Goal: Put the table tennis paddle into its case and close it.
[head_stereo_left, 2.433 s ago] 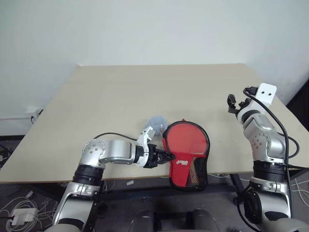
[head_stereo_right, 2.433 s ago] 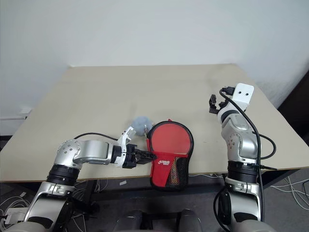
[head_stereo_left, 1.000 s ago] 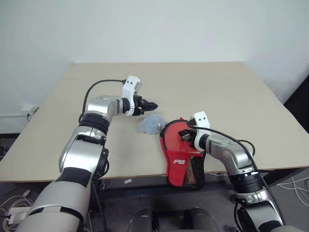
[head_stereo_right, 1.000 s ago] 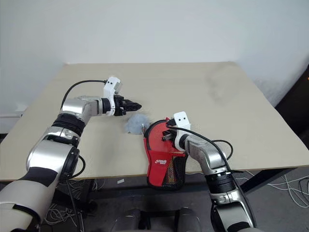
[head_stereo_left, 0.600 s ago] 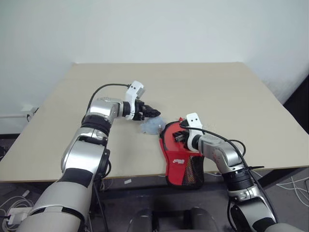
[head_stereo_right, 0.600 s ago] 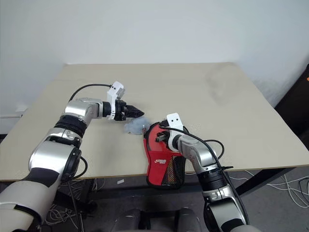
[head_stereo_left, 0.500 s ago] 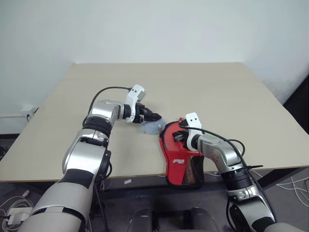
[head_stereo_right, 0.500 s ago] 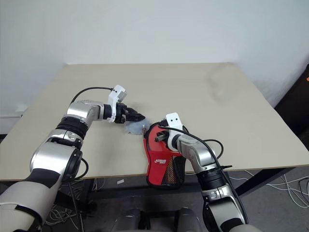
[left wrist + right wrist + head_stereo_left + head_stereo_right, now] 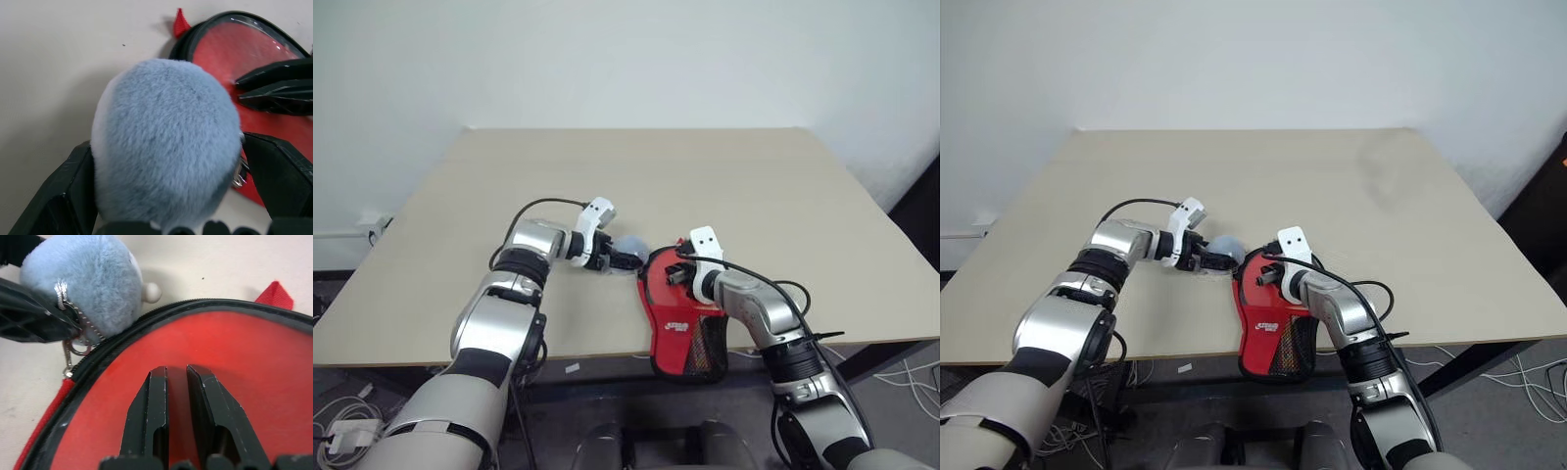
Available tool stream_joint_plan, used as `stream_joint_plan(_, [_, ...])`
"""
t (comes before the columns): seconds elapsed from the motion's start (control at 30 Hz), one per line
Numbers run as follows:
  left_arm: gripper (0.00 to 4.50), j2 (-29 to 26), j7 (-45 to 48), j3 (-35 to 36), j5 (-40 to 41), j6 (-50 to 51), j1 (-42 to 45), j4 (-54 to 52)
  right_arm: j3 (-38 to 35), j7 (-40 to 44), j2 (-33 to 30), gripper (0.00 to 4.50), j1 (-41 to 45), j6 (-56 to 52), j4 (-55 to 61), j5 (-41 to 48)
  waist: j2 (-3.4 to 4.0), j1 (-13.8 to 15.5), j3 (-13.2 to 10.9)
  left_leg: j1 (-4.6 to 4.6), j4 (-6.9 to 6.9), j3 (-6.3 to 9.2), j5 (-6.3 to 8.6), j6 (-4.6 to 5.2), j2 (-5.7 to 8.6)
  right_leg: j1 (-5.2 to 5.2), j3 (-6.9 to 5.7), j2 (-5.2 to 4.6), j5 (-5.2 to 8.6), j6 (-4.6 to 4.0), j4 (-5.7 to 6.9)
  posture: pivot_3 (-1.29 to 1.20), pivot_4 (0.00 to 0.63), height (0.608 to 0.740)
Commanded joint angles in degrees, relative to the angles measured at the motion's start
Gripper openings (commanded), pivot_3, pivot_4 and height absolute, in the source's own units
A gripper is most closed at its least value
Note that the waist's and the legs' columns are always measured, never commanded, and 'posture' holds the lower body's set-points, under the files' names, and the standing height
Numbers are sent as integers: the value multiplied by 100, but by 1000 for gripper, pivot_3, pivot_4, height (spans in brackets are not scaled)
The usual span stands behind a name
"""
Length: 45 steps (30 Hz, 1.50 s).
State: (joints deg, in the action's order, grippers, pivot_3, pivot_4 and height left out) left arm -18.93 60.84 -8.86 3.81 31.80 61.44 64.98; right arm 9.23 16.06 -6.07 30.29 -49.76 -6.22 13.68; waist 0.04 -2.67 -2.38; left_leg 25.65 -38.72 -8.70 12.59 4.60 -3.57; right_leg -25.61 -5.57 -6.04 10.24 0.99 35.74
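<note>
The case (image 9: 703, 345) lies at the table's near edge with its lower mesh half hanging over. The table tennis paddle (image 9: 244, 362) is inside, its red face showing through the clear half. A fluffy blue-grey pompom (image 9: 166, 142) hangs by a small chain (image 9: 71, 340) from the zip at the case's upper left. My left gripper (image 9: 621, 259) is open, one finger on either side of the pompom (image 9: 629, 244). My right gripper (image 9: 177, 374) is shut, its tips resting on the clear face over the paddle. A red strip (image 9: 44, 411) shows outside the black edging below the zip pull.
The case's red loop tab (image 9: 275, 294) sticks out at the top of its round end. The tan table (image 9: 705, 176) stretches bare behind both arms. Its front edge (image 9: 568, 348) runs just below the grippers.
My left gripper has come down from behind the pompom towards the case and opened wide around the pompom. My right gripper has come down and shut on the case's clear face.
</note>
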Motion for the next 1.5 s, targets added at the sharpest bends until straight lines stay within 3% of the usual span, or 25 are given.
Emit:
stream_joint_plan(0.03, [4300,156,-425,238,-11,-75,141,241,-79,-41,-31,681,54,-98,6,-72,0,0,0,0,-1,0,0,0,0,0,0,0,0,0,0,0,0,724])
stream_joint_plan(0.1, [3860,214,-630,385,14,-124,200,347,-9,-59,-59,681,43,-96,25,-164,-1,3,1,0,-3,2,0,1,0,3,-1,0,0,0,1,0,0,724])
stream_joint_plan(0.33, [1694,272,-743,399,-177,-255,304,470,-20,-59,-54,681,2,-210,78,-202,-3,7,3,-4,-11,5,3,3,0,12,-5,-1,-1,0,2,0,0,724])
stream_joint_plan(0.4, [1293,267,-946,415,-239,-325,339,529,4,15,-70,681,-20,-344,119,-171,-4,7,4,-6,-13,6,6,7,0,14,-6,-1,-1,-1,4,0,0,724])
stream_joint_plan(0.93, [1293,420,-1988,1021,-56,-944,837,790,302,100,-50,681,-146,-915,-304,-357,-36,-11,31,-16,-19,9,22,28,-14,14,-9,3,-11,-17,12,0,0,724])
stream_joint_plan(1.5, [1293,820,-3416,1384,-306,-1498,1340,1192,402,72,-47,681,-383,-1110,107,-379,-36,-11,31,-16,-19,7,23,27,-15,11,-7,6,-11,-17,13,0,0,724])
